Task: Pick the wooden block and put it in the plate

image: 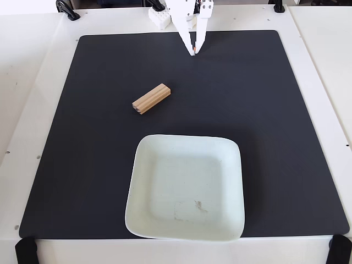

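The wooden block (pixel 151 99), a small light-tan bar with grain stripes, lies slantwise on the black mat (pixel 82 137), left of centre. The plate (pixel 135 181), a large pale mint-white square dish with a faint smudge inside, sits empty on the mat near the front edge, below and right of the block. My white gripper (pixel 194 52) hangs at the back of the mat, its fingertips together and holding nothing. It is well apart from the block, up and to the right of it.
The mat lies on a white table (pixel 33 82). Black clamps hold the table corners at the front left (pixel 25 250) and front right (pixel 340 248). A white block-like part (pixel 159 17) stands beside the arm base at the back.
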### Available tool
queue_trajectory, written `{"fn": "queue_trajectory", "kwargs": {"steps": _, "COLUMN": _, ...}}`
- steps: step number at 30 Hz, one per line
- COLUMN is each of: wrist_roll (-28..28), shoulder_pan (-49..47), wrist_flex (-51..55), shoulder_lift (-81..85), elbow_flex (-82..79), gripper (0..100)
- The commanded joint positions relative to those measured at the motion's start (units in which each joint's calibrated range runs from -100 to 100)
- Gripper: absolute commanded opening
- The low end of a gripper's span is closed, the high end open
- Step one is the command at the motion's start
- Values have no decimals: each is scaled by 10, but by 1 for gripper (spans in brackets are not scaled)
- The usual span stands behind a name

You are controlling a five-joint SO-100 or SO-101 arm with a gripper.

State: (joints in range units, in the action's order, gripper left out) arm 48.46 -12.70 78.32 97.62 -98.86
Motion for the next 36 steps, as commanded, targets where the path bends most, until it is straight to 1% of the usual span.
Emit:
{"fn": "queue_trajectory", "kwargs": {"steps": 1, "wrist_roll": 0, "shoulder_pan": 0, "wrist_flex": 4, "shoulder_lift": 3, "elbow_flex": -5, "gripper": 1}}
{"fn": "queue_trajectory", "kwargs": {"steps": 32, "wrist_roll": 3, "shoulder_pan": 7, "wrist_flex": 5, "shoulder_lift": 3, "elbow_flex": -5, "gripper": 1}}
{"fn": "queue_trajectory", "kwargs": {"steps": 36, "wrist_roll": 0, "shoulder_pan": 8, "wrist_flex": 8, "shoulder_lift": 0, "elbow_flex": 23, "gripper": 1}}
